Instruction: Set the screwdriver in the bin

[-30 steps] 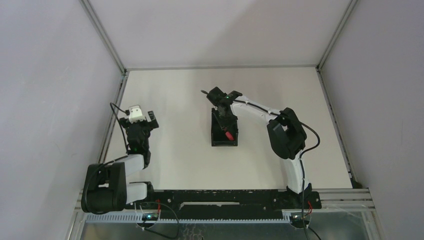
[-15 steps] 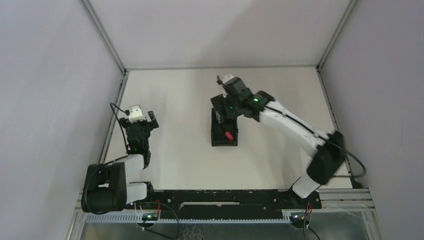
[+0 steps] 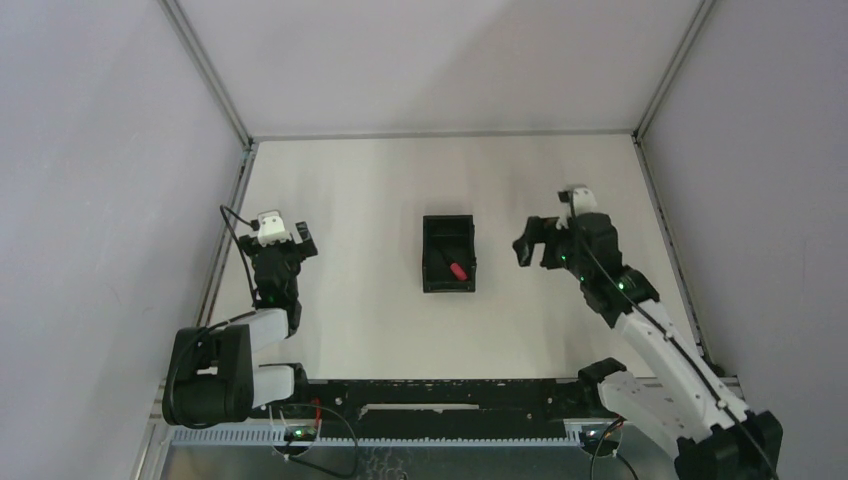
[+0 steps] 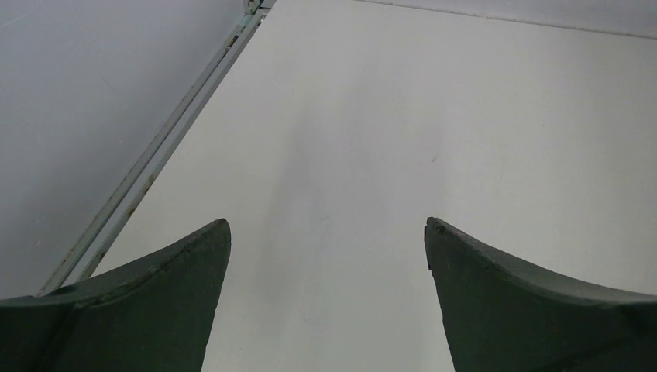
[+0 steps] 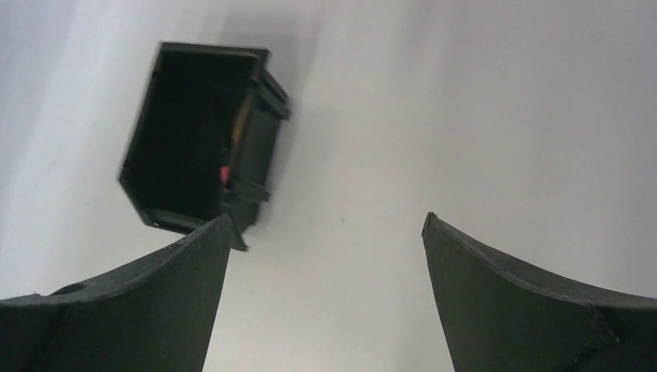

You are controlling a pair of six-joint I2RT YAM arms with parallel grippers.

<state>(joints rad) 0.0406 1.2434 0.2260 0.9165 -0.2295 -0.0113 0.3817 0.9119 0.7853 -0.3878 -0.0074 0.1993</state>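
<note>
**Inspector:** Where does the screwdriver lie?

**Operator:** Inside the bin, which stands near the middle of the table. From above, its red handle shows against the black floor, toward the near right corner. The thin shaft is lost in the dark. The right wrist camera catches only a red speck of it beside the bin's right wall.

**Inspector:** And the right gripper?

**Operator:** It hangs to the right of the bin, well apart from it. Its jaws are spread wide with nothing between them. Its own camera looks between the fingers at bare table, with the bin off to the upper left.

**Inspector:** Why does it stand so far off?

**Operator:** That is a judgement. The tool rests in the bin, so no grip is needed, and standing clear keeps the fingers from knocking the walls.

**Inspector:** And the left gripper?

**Operator:** It sits at the left side of the table, near the edge rail, jaws wide and empty. It is far from the bin and seems to have no part in this.

**Inspector:** What remains to do?

**Operator:** Probably nothing, since the handle lies within the walls. Whether the shaft tip leans on a wall cannot be told.
</note>
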